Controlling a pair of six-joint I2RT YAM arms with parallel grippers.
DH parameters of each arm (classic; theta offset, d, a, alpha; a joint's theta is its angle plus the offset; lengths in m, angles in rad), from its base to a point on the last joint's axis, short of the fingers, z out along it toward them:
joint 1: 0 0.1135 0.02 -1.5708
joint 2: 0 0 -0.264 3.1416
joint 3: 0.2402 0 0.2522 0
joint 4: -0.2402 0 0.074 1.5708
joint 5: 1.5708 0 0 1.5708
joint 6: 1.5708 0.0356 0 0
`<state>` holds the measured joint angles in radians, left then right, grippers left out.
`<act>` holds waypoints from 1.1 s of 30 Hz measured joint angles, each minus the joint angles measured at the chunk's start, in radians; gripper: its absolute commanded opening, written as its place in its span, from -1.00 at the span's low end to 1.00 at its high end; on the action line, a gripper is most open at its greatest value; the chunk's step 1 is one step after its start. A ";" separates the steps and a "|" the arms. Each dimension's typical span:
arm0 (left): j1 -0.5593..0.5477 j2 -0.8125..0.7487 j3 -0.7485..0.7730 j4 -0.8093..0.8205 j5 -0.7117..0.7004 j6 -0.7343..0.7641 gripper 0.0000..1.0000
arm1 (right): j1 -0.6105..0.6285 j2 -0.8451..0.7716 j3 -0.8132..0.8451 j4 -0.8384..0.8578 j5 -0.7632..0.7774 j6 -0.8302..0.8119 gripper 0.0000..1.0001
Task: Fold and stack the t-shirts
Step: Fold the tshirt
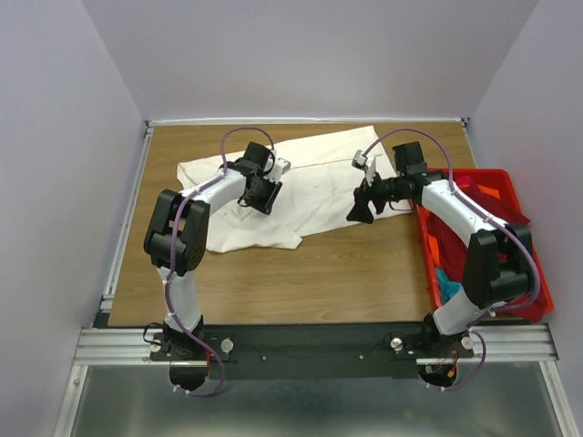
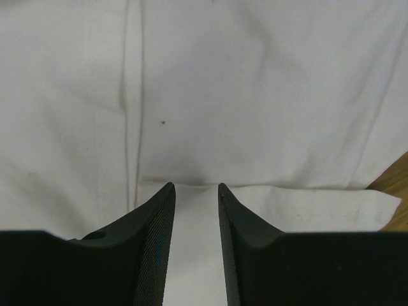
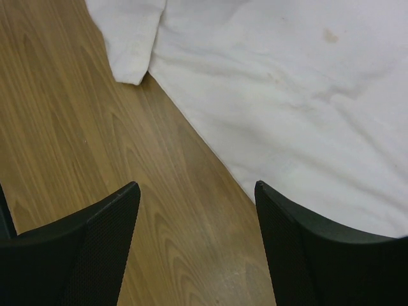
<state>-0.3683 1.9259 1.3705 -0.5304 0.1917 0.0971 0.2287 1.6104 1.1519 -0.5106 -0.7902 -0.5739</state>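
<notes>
No words, labels, brand marks, numbers or signs can be read in any view. The cream-white t-shirt (image 1: 319, 187) on the counter is plain cloth without print, and the red crate (image 1: 487, 173) shows no legible marking.

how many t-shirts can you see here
4. A white shirt lies spread on the table; a dark red shirt, an orange shirt and a teal shirt are bunched in the red crate at the right. More may be hidden under them.
</notes>
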 measured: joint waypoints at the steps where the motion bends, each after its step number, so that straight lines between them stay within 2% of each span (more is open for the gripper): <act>1: -0.007 0.012 0.008 -0.013 -0.016 0.006 -0.18 | -0.005 -0.003 0.000 0.000 -0.010 -0.003 0.58; 10: 0.006 0.037 0.065 -0.052 -0.116 0.043 -0.16 | -0.043 -0.008 -0.016 0.000 -0.056 -0.007 0.58; 27: 0.013 0.072 0.062 -0.072 -0.100 0.052 -0.20 | -0.074 -0.008 -0.019 0.001 -0.083 -0.015 0.58; 29: 0.015 0.076 0.062 -0.071 -0.094 0.052 -0.32 | -0.078 -0.008 -0.019 0.001 -0.087 -0.015 0.58; 30: 0.016 0.077 0.062 -0.071 -0.090 0.051 -0.47 | -0.079 -0.008 -0.020 0.000 -0.089 -0.015 0.58; 33: 0.016 0.077 0.062 -0.071 -0.079 0.049 -0.73 | -0.081 -0.008 -0.021 0.000 -0.092 -0.015 0.57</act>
<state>-0.3519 2.0033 1.4322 -0.6018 0.1127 0.1463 0.1474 1.6024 1.1305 -0.5102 -0.8822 -0.5892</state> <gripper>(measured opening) 0.235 0.791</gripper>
